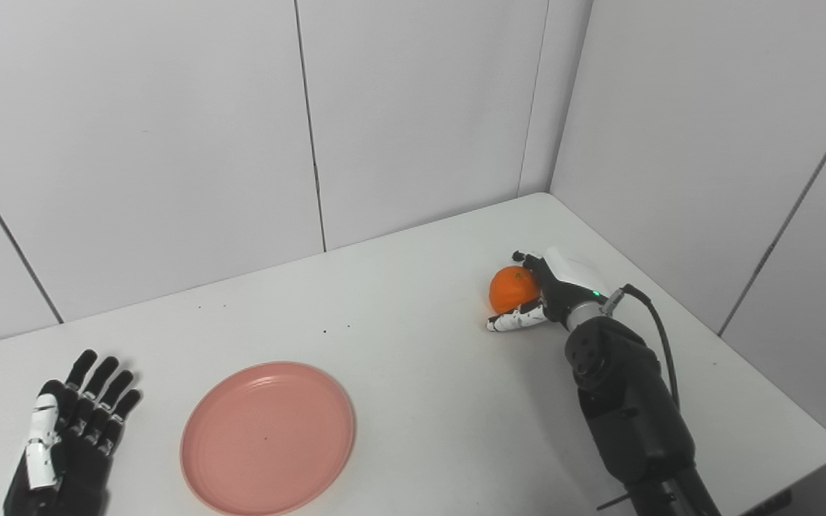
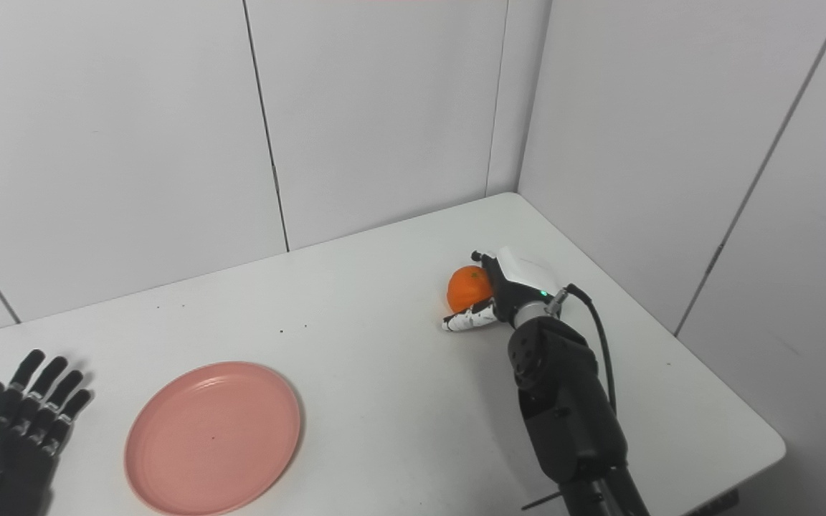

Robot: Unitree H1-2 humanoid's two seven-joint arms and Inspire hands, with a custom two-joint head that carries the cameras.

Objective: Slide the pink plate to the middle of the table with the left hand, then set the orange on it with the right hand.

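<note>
Pink plate [image 1: 267, 438] sits flat on the white table [image 1: 413, 373], at roughly 7 o'clock from table centre, near the front edge, empty, a small dark speck on its surface.

Left hand [image 1: 69, 437] rests at 9 o'clock of the plate, just beside it but not touching. Palm faces up, fingers [image 1: 101, 390] extended and spread apart, holding nothing.

Orange [image 1: 513, 289] is at about 2 o'clock from the plate, well apart from it, toward the right rear of the table. Can't tell whether it's on the tabletop or lifted just clear of it.

Right hand [image 1: 546, 290] is at the orange, coming in from its 3 o'clock side. Black fingers reach along the far side of the fruit; the white thumb [image 1: 517, 322] lies along its lower front edge at about 6 o'clock. Fingers still open around the orange, in contact with it. The right forearm [image 1: 624, 408] runs back to the bottom edge at 5 o'clock, with a black cable [image 1: 660, 337] looping off the wrist, green LED lit there.

A few dark specks on the table [image 1: 325, 332] between plate and rear wall.
</note>
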